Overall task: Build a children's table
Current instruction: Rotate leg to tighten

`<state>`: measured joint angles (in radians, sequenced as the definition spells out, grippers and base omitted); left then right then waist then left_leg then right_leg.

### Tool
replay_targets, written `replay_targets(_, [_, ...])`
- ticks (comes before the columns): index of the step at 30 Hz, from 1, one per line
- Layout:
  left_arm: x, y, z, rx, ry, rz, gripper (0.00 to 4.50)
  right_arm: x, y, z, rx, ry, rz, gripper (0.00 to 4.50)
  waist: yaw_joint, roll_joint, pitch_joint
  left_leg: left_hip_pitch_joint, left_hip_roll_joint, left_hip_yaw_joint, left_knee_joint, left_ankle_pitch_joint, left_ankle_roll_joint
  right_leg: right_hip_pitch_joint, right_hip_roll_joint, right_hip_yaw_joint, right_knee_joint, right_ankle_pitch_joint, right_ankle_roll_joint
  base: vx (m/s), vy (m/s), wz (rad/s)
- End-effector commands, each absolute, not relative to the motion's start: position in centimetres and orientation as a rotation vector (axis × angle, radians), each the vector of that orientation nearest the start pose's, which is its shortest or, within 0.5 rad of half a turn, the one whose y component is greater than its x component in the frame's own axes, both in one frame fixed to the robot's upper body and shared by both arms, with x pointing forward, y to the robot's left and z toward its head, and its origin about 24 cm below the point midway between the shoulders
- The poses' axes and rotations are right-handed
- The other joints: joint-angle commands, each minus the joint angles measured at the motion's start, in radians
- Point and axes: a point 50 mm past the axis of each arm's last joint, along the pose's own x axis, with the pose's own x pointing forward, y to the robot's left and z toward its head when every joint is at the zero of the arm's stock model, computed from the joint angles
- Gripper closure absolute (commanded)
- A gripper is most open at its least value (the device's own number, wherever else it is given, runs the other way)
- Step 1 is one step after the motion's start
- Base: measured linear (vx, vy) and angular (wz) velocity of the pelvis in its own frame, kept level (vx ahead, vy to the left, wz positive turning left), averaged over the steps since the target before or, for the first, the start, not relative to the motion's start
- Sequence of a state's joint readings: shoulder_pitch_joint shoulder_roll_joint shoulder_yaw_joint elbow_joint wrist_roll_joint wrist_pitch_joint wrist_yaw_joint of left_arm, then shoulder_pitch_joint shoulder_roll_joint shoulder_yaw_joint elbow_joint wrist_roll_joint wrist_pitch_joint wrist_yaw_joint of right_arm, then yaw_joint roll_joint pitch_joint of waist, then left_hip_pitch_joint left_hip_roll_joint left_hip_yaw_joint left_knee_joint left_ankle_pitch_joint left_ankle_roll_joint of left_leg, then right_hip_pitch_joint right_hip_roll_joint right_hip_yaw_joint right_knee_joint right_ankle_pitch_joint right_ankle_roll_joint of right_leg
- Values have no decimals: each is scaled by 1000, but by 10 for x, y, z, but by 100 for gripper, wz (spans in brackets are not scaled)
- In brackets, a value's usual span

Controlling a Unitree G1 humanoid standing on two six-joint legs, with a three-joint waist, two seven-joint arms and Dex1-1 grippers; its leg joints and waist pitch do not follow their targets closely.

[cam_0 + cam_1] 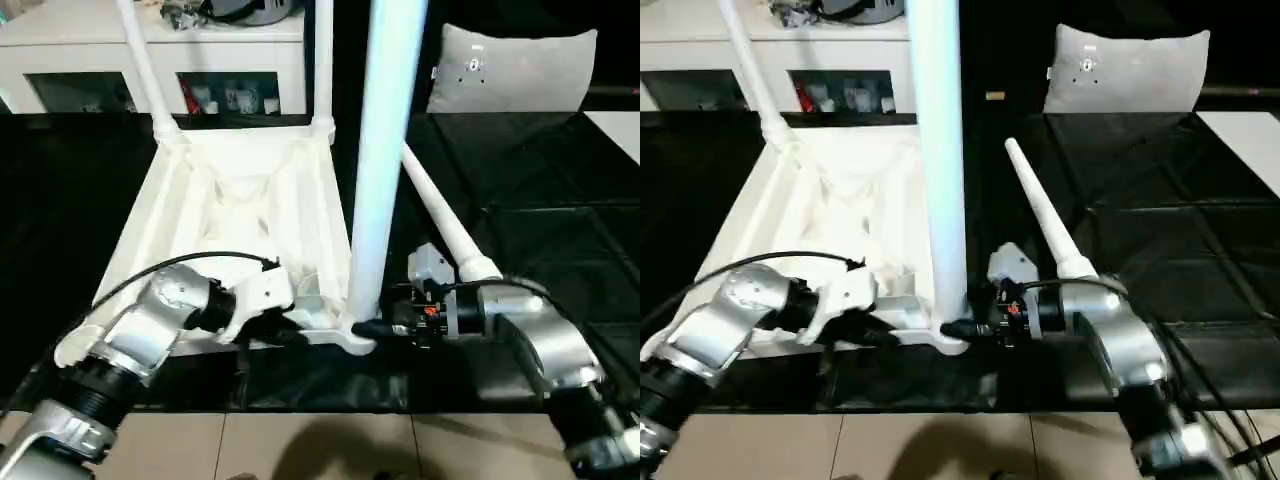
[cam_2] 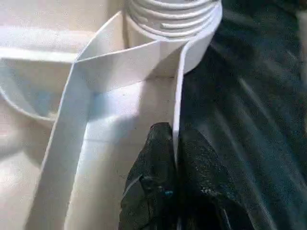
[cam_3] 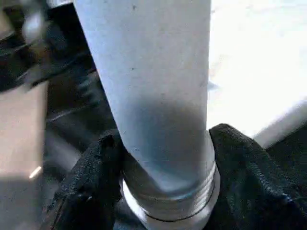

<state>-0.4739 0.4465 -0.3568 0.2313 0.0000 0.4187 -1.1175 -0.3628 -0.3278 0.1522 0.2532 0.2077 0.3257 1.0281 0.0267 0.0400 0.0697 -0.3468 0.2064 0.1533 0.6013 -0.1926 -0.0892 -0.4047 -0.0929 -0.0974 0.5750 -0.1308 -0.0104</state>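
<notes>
The white cabinet (image 1: 150, 60) behind the black mat (image 1: 560, 250) holds small items in its open compartments, too blurred to name. On the mat the children's table (image 1: 240, 210) lies upside down, ribbed underside up, with legs standing in its two far corner sockets and one near socket; a fourth leg (image 1: 440, 215) lies just beside it. The left gripper (image 2: 176, 158) pinches the top's near rim. The right gripper (image 3: 165, 167) has its fingers (image 3: 91, 177) clasped around the near leg (image 1: 385, 150) at its threaded base.

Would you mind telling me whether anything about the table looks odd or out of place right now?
One leg lies loose on the black mat beside the upturned top, not in a socket. The near leg stands with thread still showing above its socket, so it looks not fully screwed in.
</notes>
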Motion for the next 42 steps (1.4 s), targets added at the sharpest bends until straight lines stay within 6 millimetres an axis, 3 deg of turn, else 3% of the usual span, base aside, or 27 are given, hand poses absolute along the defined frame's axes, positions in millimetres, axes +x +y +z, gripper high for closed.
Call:
replay_targets(1, [302,101,78,359,402,-1201,450,278,-100,37,17,416,1189,193,-16,-4,-52,10,-6,2,-70,-396,11,35,-34,8,-113,-700,-65,0,0,0])
replay_targets(3, [307,90,83,302,380,-1130,450,280,-90,36,64,422,1127,193,-42,2,-54,13,-9,-5,-64,-422,16,36,-34,-13,-132,-723,-27,0,0,0])
replay_targets(6, [318,71,88,247,364,-966,450,288,-65,33,96,414,994,196,-80,10,-53,-6,6,-23,-80,-479,27,62,-32,-45,-136,-644,-24,0,0,0])
replay_targets(9, [329,62,94,243,331,-838,450,299,-53,33,129,412,834,198,-105,20,-43,17,16,-32,-88,-597,37,63,-30,-73,-153,-639,0,0,0,0])
replay_targets(11, [332,58,97,246,313,-793,450,305,-48,32,167,418,724,198,-118,30,-39,2,38,-49,-121,-695,25,89,-28,-59,-102,-558,-12,0,0,0])
replay_targets(12, [334,57,99,250,307,-779,450,307,-47,32,181,417,693,198,-116,32,-38,1,43,-49,-129,-715,21,92,-30,-49,-84,-535,-18,0,0,0])
replay_targets(13, [334,56,99,252,304,-774,450,308,-47,32,188,416,681,198,-116,26,-36,9,34,-43,-129,-731,11,78,-32,-39,-91,-558,-27,0,0,0])
replay_targets(14, [335,55,101,256,299,-755,450,310,-46,33,196,404,657,198,-127,9,-38,39,-13,-25,-76,-651,13,37,-44,-63,-159,-734,3,0,0,0])
replay_targets(15, [335,55,102,258,300,-746,450,311,-45,33,191,389,655,198,-141,7,-40,37,-41,-16,-34,-537,20,33,-58,-105,-196,-852,54,54,-4,2])
replay_targets(16, [335,57,101,258,303,-744,450,312,-47,34,191,365,654,198,-142,20,-43,40,-37,-15,-32,-516,26,40,-62,-116,-204,-844,65,69,-8,1])
replay_targets(17, [335,58,101,258,306,-742,450,312,-49,35,191,350,651,144,-153,33,-46,4,-13,-35,-57,-529,29,79,-62,-120,-175,-749,68,61,16,-2])
replay_targets(18, [335,61,100,268,306,-748,450,313,-52,37,191,327,650,131,-149,41,-48,-22,28,-58,-94,-592,24,104,-69,-84,-116,-589,31,60,-17,4])
replay_targets(19, [335,63,100,275,305,-752,450,313,-55,38,190,310,646,131,-141,36,-49,-14,29,-58,-105,-626,21,88,-66,-62,-107,-526,-12,0,0,0])
replay_targets(20, [335,68,98,295,300,-765,450,315,-63,41,183,272,638,124,-148,24,-49,-7,10,-49,-93,-604,16,70,-69,-65,-123,-555,-27,54,-34,14])
replay_targets(21, [335,70,98,302,299,-774,450,315,-67,42,175,257,638,110,-150,15,-54,-18,-19,-39,-71,-497,20,68,-77,-68,-131,-611,-49,74,20,5])
replay_targets(22, [334,72,97,310,299,-784,450,315,-72,44,169,239,639,94,-152,18,-64,-51,-14,-42,-71,-402,41,88,-79,-63,-114,-573,-56,74,20,5])
replay_targets(23, [333,74,95,321,301,-799,450,315,-76,45,165,225,642,86,-151,23,-73,-53,-10,-41,-69,-347,51,89,-80,-56,-107,-509,-72,51,10,0])
replay_targets(25, [330,80,91,344,314,-836,450,314,-89,50,136,181,659,76,-141,24,-97,-62,1,-38,-48,-56,132,83,-69,-42,-54,-107,-193,68,-37,7])
replay_targets(28, [326,89,85,371,332,-893,450,313,-112,59,75,108,687,44,-115,15,-104,-67,-8,-30,-23,156,252,81,-63,-33,-16,112,-260,70,-32,0])
replay_targets(29, [326,89,85,371,332,-893,450,313,-112,59,75,108,687,39,-115,15,-104,-67,-8,-30,-23,156,252,81,-63,-33,-16,112,-260,0,0,0])
replay_targets(30, [323,93,83,380,339,-925,450,312,-121,63,55,86,717,32,-94,8,-99,-65,-11,-21,-20,159,286,76,-61,-28,-18,100,-268,0,0,0])
replay_targets(32, [319,99,80,404,355,-988,450,310,-134,71,12,61,790,8,-71,12,-92,-57,-2,-16,-25,84,277,72,-62,-26,-27,-16,-251,0,0,0])
replay_targets(34, [315,105,76,419,380,-1031,450,308,-143,77,-42,62,858,8,-50,12,-82,-49,7,-12,-34,-17,227,66,-58,-23,-42,-176,-218,0,0,0])
replay_targets(35, [313,107,74,431,388,-1057,450,307,-145,79,-63,68,890,8,-50,12,-82,-49,7,-12,-34,-17,227,66,-58,-23,-42,-176,-218,0,0,0])
replay_targets(37, [309,113,71,460,405,-1113,450,305,-148,82,-105,87,959,8,-35,10,-68,-37,11,-6,-50,-168,140,58,-56,-19,-66,-372,-164,0,0,0])
replay_targets(39, [304,117,69,489,417,-1187,450,304,-150,82,-167,110,1028,8,-30,9,-67,-32,9,-8,-56,-224,105,57,-55,-16,-72,-426,-142,0,0,0])
replay_targets(42, [299,122,68,506,431,-1273,450,303,-151,81,-226,149,1110,8,-23,6,-68,-28,11,-6,-59,-227,92,50,-52,-5,-71,-422,-146,0,0,0])
